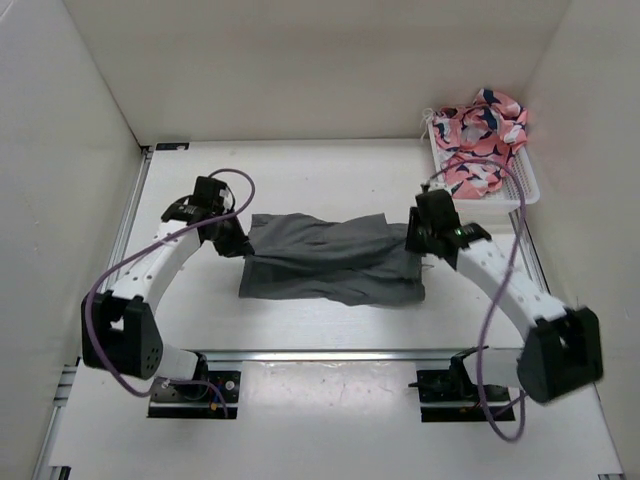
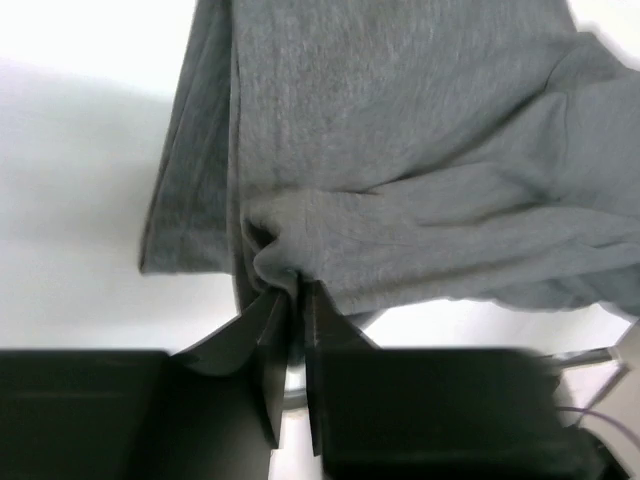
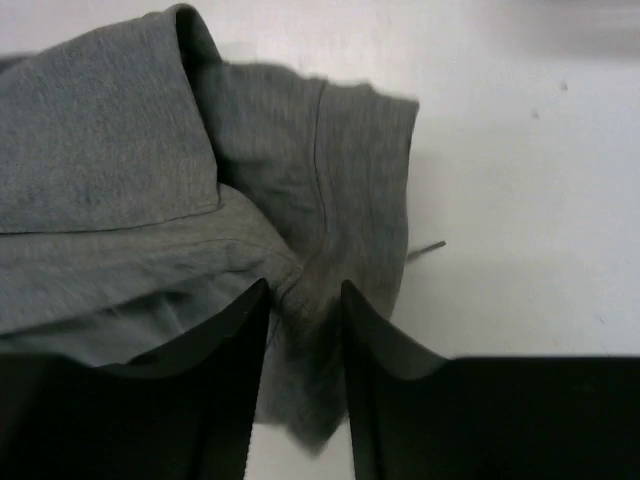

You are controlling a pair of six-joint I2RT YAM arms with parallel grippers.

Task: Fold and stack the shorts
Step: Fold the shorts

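Observation:
The grey shorts [image 1: 330, 255] lie partly folded and rumpled across the middle of the table, between my two grippers. My left gripper [image 1: 238, 243] is at their left edge. In the left wrist view it [image 2: 295, 295] is shut on a bunched fold of the shorts [image 2: 400, 150]. My right gripper [image 1: 415, 240] is at their right edge. In the right wrist view it [image 3: 303, 290] has its jaws a narrow gap apart, opening around a puckered, thick fold of the shorts [image 3: 120, 150] near a hemmed corner.
A white basket [image 1: 525, 185] stands at the back right and holds pink patterned cloth [image 1: 480, 135]. White walls enclose the table on the left, back and right. A metal rail [image 1: 330, 353] runs along the front, near the arm bases.

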